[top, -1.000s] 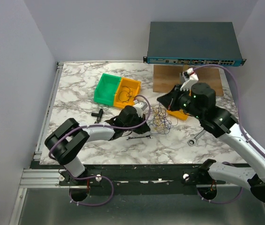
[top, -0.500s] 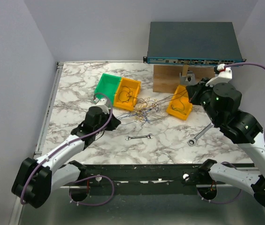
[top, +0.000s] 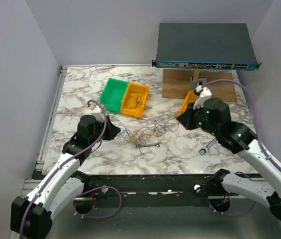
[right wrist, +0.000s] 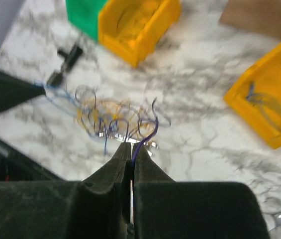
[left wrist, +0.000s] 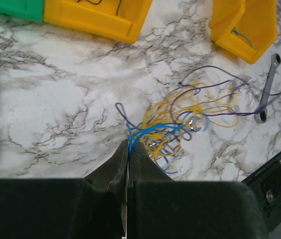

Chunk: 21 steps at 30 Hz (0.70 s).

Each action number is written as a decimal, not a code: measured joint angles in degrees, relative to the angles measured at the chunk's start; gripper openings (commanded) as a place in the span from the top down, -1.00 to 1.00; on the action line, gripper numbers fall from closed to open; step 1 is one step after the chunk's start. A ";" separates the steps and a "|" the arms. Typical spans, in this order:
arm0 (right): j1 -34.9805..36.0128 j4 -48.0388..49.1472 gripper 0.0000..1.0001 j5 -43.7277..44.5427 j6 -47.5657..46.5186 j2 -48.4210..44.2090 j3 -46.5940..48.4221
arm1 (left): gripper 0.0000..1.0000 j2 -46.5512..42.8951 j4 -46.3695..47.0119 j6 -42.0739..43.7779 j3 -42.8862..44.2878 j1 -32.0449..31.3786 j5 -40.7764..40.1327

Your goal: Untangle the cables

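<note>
The cables (top: 145, 134) form a loose tangle of thin blue, yellow-orange and dark purple wires on the marble table between my two grippers. My left gripper (top: 114, 130) sits at the tangle's left side, shut on a blue cable (left wrist: 145, 130) that runs from its tips (left wrist: 129, 147) into the heap (left wrist: 185, 117). At the tangle's right side, my right gripper (top: 181, 119) is shut on a dark purple cable (right wrist: 147, 133), which rises from its tips (right wrist: 132, 147) toward the blurred heap (right wrist: 111, 117).
A small silver wrench (top: 151, 145) lies under the tangle's near edge. A larger wrench (top: 209, 146) lies right. Green bin (top: 112, 93) and yellow bin (top: 136, 98) stand behind. Another yellow bin (top: 186, 103) sits by my right arm. A network switch (top: 205, 47) rests on a wooden block (top: 176, 83).
My left gripper has drawn leftward from the centre with the blue cable. My right gripper swung out right, then came back lower. The tangle was pulled wide and now hangs looser.
</note>
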 measured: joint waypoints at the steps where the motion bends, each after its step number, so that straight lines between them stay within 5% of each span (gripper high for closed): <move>1: 0.00 0.37 0.79 -3.13 0.00 0.92 -2.05 | 1.00 -0.44 -0.26 0.26 0.55 -0.09 0.52; 3: 0.00 0.79 0.42 -8.81 0.02 2.95 -5.51 | 1.00 -1.33 -0.59 0.63 1.07 -0.20 1.33; 6: 0.00 1.75 0.27 -15.06 -0.09 5.25 -9.03 | 0.95 -1.84 -1.51 0.87 1.92 -0.35 1.97; 10: 0.00 3.74 0.41 -19.67 -0.35 7.37 -10.88 | 0.02 -1.05 -4.39 1.27 3.74 -0.46 1.36; 13: 0.00 6.12 0.28 -21.29 -0.24 8.17 -11.65 | -0.35 -0.31 -8.15 0.98 5.81 -1.38 -1.84; 16: 0.00 8.24 -0.27 -22.10 0.26 8.22 -12.31 | -0.50 -0.59 -10.86 1.49 7.26 -4.55 -5.57; 21: 0.00 10.01 -0.40 -22.12 1.01 8.79 -12.37 | -0.53 -0.76 -12.46 2.62 9.27 -10.95 -9.42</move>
